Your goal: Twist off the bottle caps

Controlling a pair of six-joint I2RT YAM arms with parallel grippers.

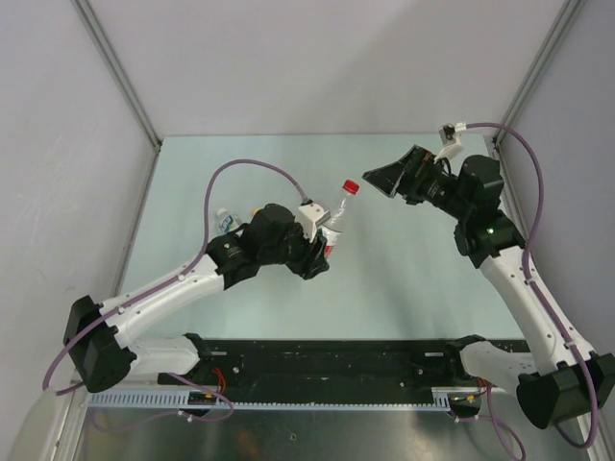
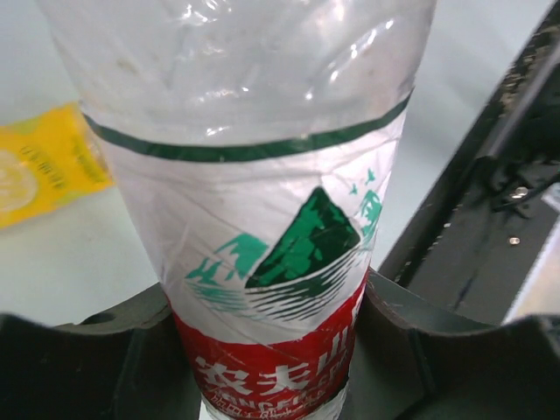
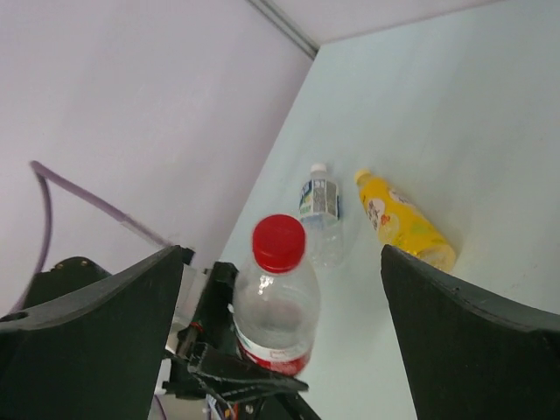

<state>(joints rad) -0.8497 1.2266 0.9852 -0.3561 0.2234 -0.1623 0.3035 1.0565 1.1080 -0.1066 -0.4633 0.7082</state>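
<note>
My left gripper (image 1: 325, 245) is shut on the slim clear bottle (image 1: 335, 221) at its red label and holds it tilted above the table, its red cap (image 1: 351, 186) on and pointing toward the right arm. In the left wrist view the bottle (image 2: 262, 219) fills the space between the fingers (image 2: 411, 341). My right gripper (image 1: 381, 176) is open, a short way right of the cap and apart from it; the cap (image 3: 278, 241) shows between its spread fingers (image 3: 114, 332). The short clear bottle (image 3: 318, 208) and the yellow bottle (image 3: 405, 222) lie on the table beyond.
The short clear bottle (image 1: 225, 220) lies behind the left arm in the top view. The yellow bottle (image 2: 44, 162) lies on the table left of the held bottle. Grey walls (image 1: 317, 67) close the table at the back and both sides. A black rail (image 1: 336, 360) runs along the near edge.
</note>
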